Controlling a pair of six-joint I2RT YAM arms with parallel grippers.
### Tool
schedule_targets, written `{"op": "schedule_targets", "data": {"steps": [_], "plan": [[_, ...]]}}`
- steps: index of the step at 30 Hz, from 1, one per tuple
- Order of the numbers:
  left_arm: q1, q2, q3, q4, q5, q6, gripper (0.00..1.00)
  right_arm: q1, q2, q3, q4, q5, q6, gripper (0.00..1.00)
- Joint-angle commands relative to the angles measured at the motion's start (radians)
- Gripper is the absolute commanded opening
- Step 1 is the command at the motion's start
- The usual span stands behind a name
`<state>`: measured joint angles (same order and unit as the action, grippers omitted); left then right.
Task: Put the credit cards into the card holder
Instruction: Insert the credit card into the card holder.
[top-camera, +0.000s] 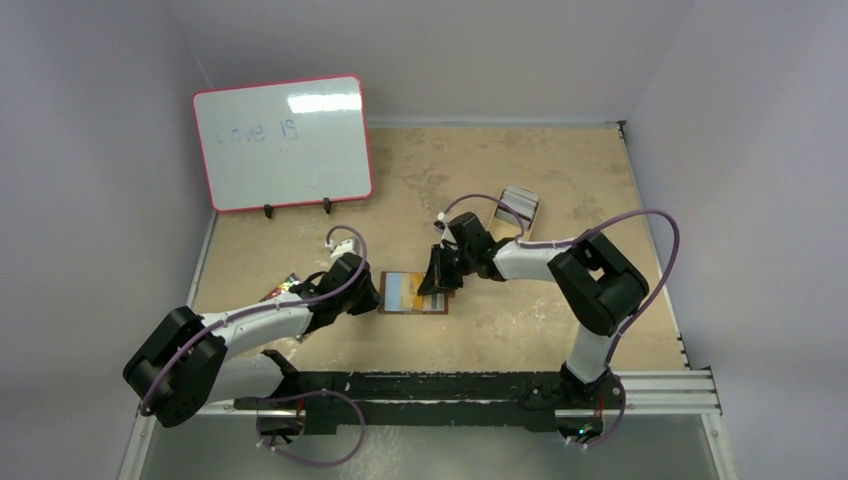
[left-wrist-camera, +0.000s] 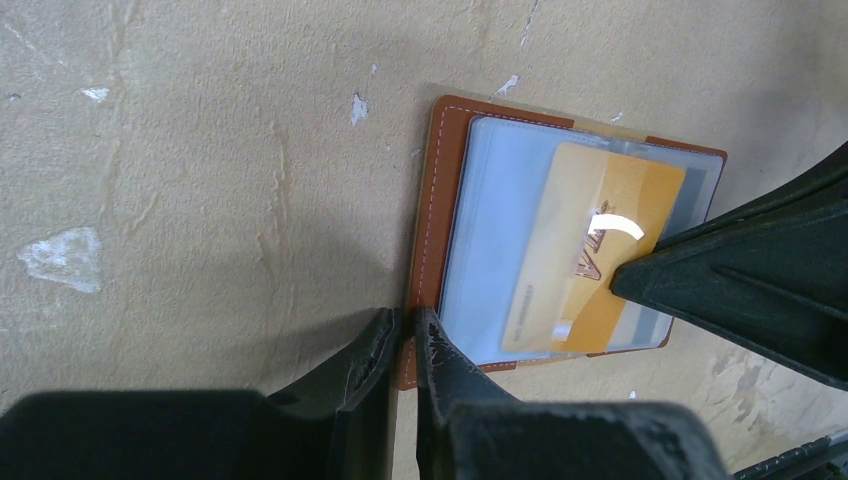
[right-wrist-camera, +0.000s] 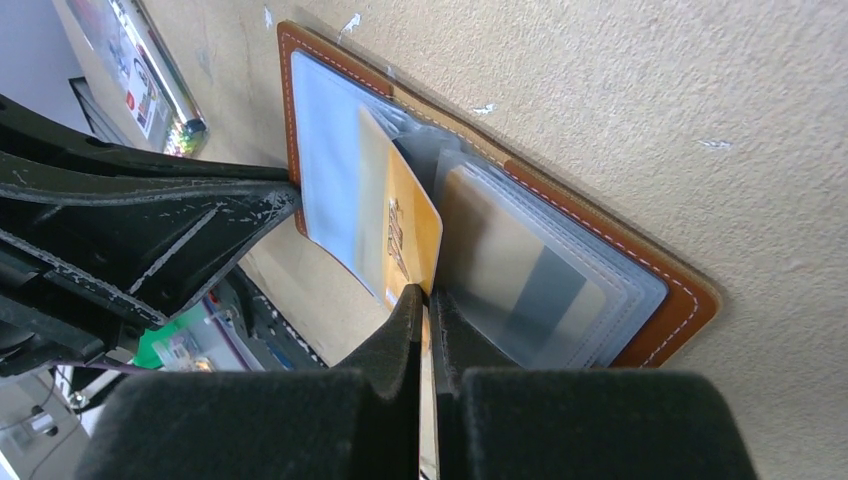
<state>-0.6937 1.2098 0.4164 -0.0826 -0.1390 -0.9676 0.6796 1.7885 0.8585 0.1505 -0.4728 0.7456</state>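
As it lies open, brown card holder (left-wrist-camera: 436, 200), clear sleeves (left-wrist-camera: 500, 220), gold card (left-wrist-camera: 575, 285)

Brown leather on the card holder (left-wrist-camera: 437, 200), pale stitching round its edge; inner sleeves (left-wrist-camera: 500, 220) clear, grey-blue cast. The gold card (left-wrist-camera: 600, 230) yellow-orange, reddish lettering. The desk (left-wrist-camera: 200, 180) tan, mottled, white flecks. The fingers (left-wrist-camera: 470, 410) black. The whiteboard (top-camera: 282, 142) white, red rim.

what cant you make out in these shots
- Left wrist view: the card holder's far end, covered by the right hand; the gold card's print, partly washed out by glare.
- Top view: coloured items by the left arm, mostly under it.
- Right wrist view: the card's near end, hidden between the hand's fingers.
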Motion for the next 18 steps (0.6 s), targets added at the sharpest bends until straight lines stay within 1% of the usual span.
{"op": "schedule_targets", "data": {"steps": [1, 4, 7, 10, 13, 16, 18], "plan": [[0.006, -0.003, 0.012, 0.043, -0.005, -0.001, 0.1, 0.012, 0.036, 0.018, -0.096, 0.083, -0.066, 0.04], [0.005, -0.008, 0.013, 0.056, 0.015, -0.016, 0.09, 0.028, 0.045, 0.036, -0.084, 0.087, -0.054, 0.1], [0.004, -0.017, 0.002, 0.083, 0.043, -0.039, 0.09, 0.044, 0.049, 0.055, -0.079, 0.1, -0.042, 0.19], [0.005, -0.029, -0.007, 0.092, 0.054, -0.053, 0.1, 0.044, 0.018, 0.05, -0.085, 0.135, -0.033, 0.28], [0.004, -0.04, -0.012, 0.09, 0.056, -0.058, 0.1, 0.044, -0.018, 0.043, -0.106, 0.165, -0.032, 0.32], [0.004, -0.045, -0.017, 0.098, 0.062, -0.066, 0.1, 0.044, -0.039, 0.04, -0.115, 0.19, -0.034, 0.4], [0.004, -0.046, -0.02, 0.106, 0.065, -0.069, 0.1, 0.044, -0.048, 0.037, -0.106, 0.205, -0.028, 0.42]]}}
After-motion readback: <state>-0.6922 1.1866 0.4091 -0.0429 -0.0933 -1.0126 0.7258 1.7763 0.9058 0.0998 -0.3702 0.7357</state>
